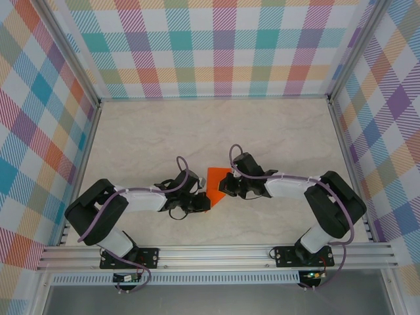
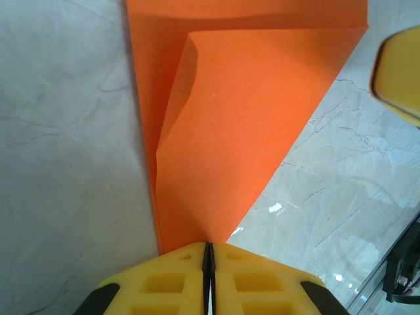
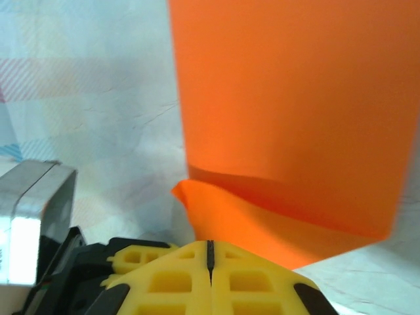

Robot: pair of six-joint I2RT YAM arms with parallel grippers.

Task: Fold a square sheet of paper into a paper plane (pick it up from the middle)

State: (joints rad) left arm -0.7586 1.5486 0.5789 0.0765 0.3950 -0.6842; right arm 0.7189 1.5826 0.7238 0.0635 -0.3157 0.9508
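Observation:
The square sheet of paper (image 1: 216,182) is bright orange and partly folded, lying on the marbled table between both grippers. In the left wrist view the sheet of paper (image 2: 249,118) narrows to a point that runs into my left gripper (image 2: 208,245), whose yellow jaws are closing on it. A flap is folded over its upper layer. In the right wrist view the paper's folded edge is close to my right gripper (image 3: 210,243), which is shut and empty. From above, the left gripper (image 1: 202,197) and right gripper (image 1: 228,187) stand close together, on either side of the sheet.
The marbled tabletop (image 1: 216,131) is walled by checkered panels (image 1: 216,46) at the back and both sides. An aluminium rail (image 1: 216,256) runs along the near edge. The right gripper's yellow finger (image 2: 399,72) shows beside the paper, and the left arm's wrist (image 3: 33,223) sits close to the right jaws.

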